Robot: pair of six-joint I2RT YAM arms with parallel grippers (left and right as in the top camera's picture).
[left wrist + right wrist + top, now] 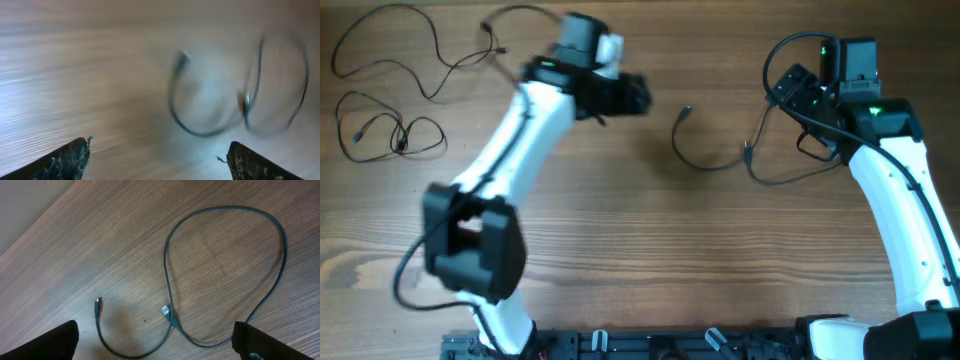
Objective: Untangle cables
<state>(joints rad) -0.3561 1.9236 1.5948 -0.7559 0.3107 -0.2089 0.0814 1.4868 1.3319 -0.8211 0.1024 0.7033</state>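
In the overhead view the light is soft and even, and the wooden counter (650,250) looks moderately bright, with no glare. The left arm (525,115) is smeared by motion blur at its upper end; the right arm (895,170) is sharp. The left wrist view is the worst for me. Everything is blurred and washed pale, the cable (171,107) is a soft but readable dark line, and a bluish shine lies low in the middle. Only the fingers (60,162) of the left pincer (160,141) look sharp. The right wrist view is clear: crisp wood grain, a thin shadow beside the cable, and a pale, unfocused upper left corner.
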